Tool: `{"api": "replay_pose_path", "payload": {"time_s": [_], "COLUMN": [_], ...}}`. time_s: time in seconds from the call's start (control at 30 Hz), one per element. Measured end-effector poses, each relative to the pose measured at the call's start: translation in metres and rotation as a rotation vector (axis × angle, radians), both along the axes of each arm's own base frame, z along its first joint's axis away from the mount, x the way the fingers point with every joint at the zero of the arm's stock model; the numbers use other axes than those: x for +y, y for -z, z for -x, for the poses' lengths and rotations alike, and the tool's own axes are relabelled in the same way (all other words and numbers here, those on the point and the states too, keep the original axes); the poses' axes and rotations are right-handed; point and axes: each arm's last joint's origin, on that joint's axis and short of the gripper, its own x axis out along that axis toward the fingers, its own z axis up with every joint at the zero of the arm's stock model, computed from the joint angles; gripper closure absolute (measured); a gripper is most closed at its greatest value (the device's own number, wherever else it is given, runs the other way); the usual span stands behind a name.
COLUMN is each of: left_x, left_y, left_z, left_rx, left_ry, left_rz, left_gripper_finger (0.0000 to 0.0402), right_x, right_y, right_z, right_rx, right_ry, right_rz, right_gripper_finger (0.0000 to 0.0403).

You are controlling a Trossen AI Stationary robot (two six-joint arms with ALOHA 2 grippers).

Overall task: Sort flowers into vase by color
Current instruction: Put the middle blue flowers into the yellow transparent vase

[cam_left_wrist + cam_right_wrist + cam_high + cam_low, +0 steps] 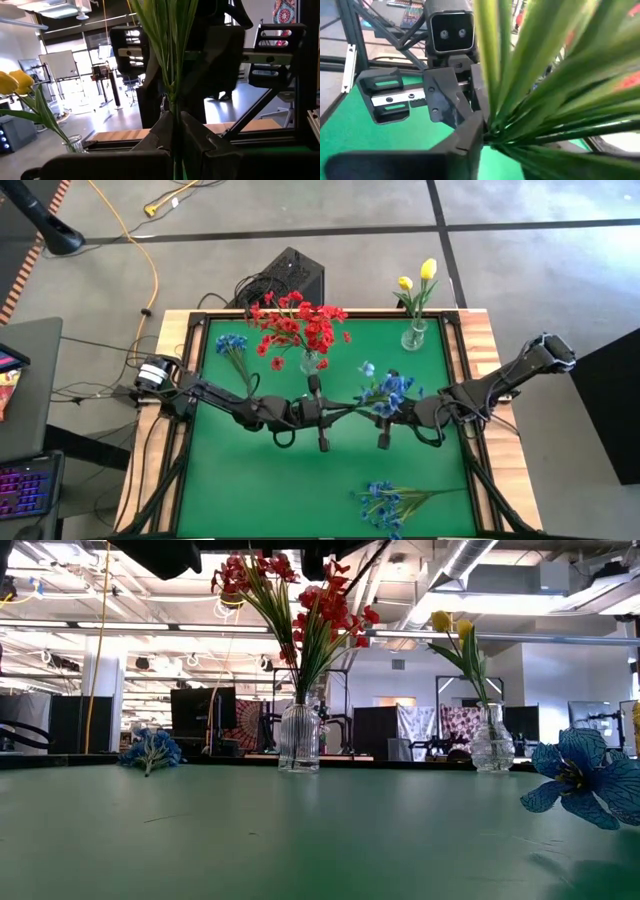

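- Flowers lie across my green table top (pixel 300 480): going left to right, a loose blue spray (pixel 232 345) lies at the far left, red blooms (pixel 298 327) stand in a clear ribbed vase (pixel 299 737) at far centre, and yellow tulip buds (pixel 418 276) stand in a second glass vase (pixel 414 335) at the far right.
- Mid-table, a blue spray (pixel 385 393) hangs between my two grippers, its stem standing upright between their tips.
- My left gripper (pixel 322 415) is pressed together on the stem end (pixel 175 120); the green blades rise straight out of its fingers.
- My right gripper (pixel 383 420) sits just beside, closing around the same spray's stem, with leaves fanning past its fingers (pixel 470 135).
- One more blue bunch (pixel 385 502) lies on the near edge, right of centre.
- A wooden border (pixel 500 380) frames the green surface.
- Beyond the table I see grey floor, a yellow cable (pixel 150 270) at far left and a black box (pixel 290 275) behind the far edge.
- Level across, the room shows desks, monitors and bright ceiling lights (pixel 60 600).
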Motion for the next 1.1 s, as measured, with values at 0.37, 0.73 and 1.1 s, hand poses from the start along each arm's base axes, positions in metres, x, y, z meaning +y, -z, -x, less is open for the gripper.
{"api": "replay_pose_path", "payload": {"time_s": [0.37, 0.73, 1.1], "left_x": [0.001, 0.000, 0.003], "left_y": [0.000, -0.022, -0.021], "left_z": [0.000, 0.014, 0.017], "left_rx": [0.006, 0.055, 0.133], "left_ry": [-0.025, -0.125, -0.138], "left_rz": [-0.018, -0.033, 0.011], "left_gripper_finger": [0.0367, 0.0235, 0.0218], "right_x": [0.000, -0.022, -0.061], "right_y": [0.002, -0.022, -0.035], "right_z": [0.000, 0.023, 0.077], "right_rx": [0.020, 0.197, 0.570], "right_ry": [-0.012, 0.072, 0.269], "right_rz": [0.023, -0.013, -0.197], "right_gripper_finger": [0.0362, 0.0361, 0.0358]}}
